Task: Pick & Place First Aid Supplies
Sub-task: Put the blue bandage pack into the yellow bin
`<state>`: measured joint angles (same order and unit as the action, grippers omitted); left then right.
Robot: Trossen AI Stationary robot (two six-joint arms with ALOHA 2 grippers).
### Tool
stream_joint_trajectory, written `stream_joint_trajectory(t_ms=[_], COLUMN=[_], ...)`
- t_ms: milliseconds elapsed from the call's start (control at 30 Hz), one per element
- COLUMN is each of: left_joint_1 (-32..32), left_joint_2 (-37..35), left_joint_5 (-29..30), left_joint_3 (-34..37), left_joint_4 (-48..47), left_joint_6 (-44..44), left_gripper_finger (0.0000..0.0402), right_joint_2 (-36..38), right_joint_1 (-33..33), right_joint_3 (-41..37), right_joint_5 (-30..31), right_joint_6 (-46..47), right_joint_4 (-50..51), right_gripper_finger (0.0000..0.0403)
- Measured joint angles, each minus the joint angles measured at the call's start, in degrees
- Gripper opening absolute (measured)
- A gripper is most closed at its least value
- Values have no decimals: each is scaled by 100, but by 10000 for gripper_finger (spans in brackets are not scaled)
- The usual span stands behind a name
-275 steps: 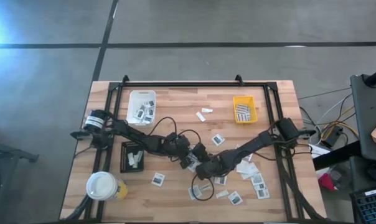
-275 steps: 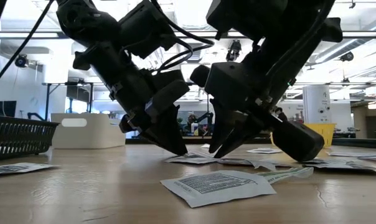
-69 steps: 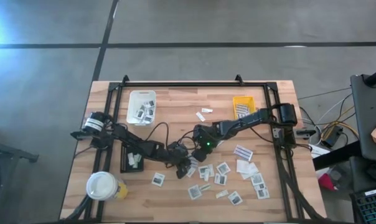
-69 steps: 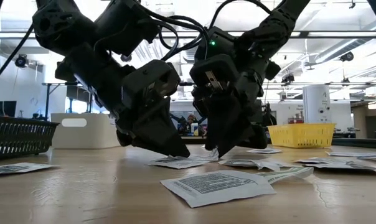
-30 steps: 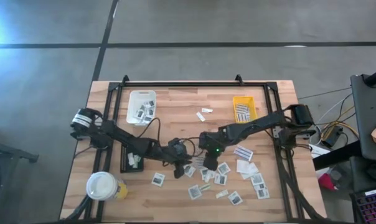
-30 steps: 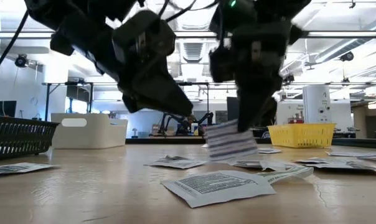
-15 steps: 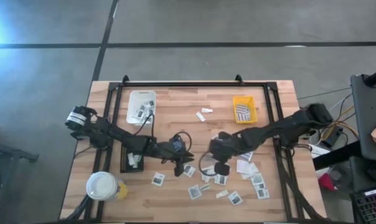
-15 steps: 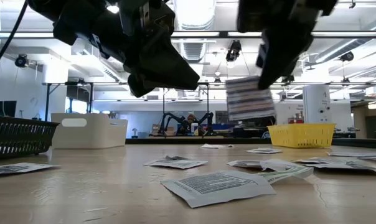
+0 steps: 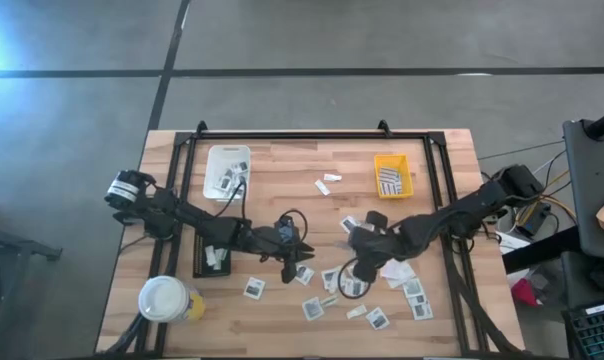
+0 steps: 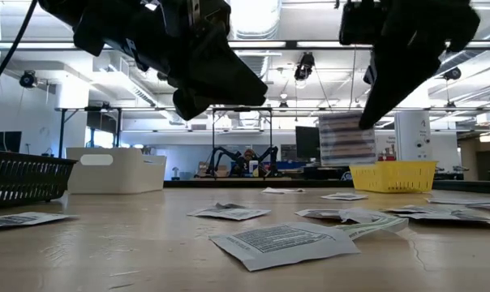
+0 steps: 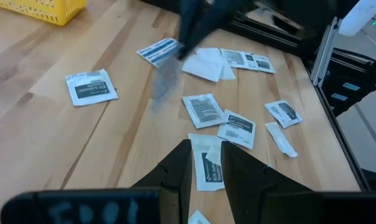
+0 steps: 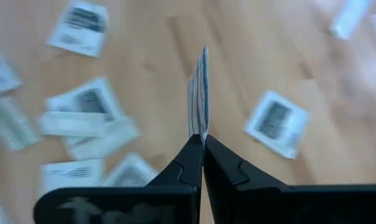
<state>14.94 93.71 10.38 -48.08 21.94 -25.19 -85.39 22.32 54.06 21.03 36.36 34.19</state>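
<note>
Many small white packets [image 9: 354, 285] with dark print lie flat on the wooden table, mostly right of centre. My right gripper [image 9: 354, 240] hangs above them, shut on a striped strip [image 10: 346, 139] that shows edge-on in the right wrist view [image 12: 199, 87]. My left gripper [image 11: 206, 163] hovers left of it over the table's middle [image 9: 295, 250], open by a narrow gap. A printed packet [image 11: 208, 155] on the table shows through that gap, untouched. My right gripper pinches the striped strip between its two fingers at the strip's upper edge [image 12: 199, 127]. The fingers come slanting down from above. The strip hangs upright below the fingertips [image 10: 368, 113], lifted clear of the table.
A white tray [image 9: 228, 170] with packets stands far left. A yellow tray [image 9: 392, 175] with strips stands far right. A black tray [image 9: 214, 252] is beside the left arm. A yellow cup with a white lid [image 9: 165, 298] stands at the near left corner. A black frame [image 9: 312, 135] rims the table.
My right gripper has risen and swung toward the table's right edge, tipping more steeply down. It has carried the striped strip up, clear of the packets. My left gripper has lifted a little above the table, its gap unchanged.
</note>
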Motion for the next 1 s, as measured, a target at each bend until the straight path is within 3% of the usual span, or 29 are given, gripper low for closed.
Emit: stream_joint_trajectory(t_ms=[267,533,800,1000], left_joint_1=[0,0,0,0], left_joint_2=[-2,0,-1,0], left_joint_5=[-5,-5,-5,-5], left_joint_3=[43,51,53,55], left_joint_4=[-11,-121,-163,-199], left_joint_6=[2,2,0,0], left_gripper_finger=[83,83,83,83], right_joint_2=[546,1508,2557,3100], right_joint_1=[-294,-991,-2066,-2729], right_joint_3=[-140,-341,-1015,-1410], right_joint_5=[1152,2132,2205,1711], right_joint_6=[412,784,1107,1322], right_joint_4=[911,1496,1493,1264], right_gripper_finger=[8,8,8,8])
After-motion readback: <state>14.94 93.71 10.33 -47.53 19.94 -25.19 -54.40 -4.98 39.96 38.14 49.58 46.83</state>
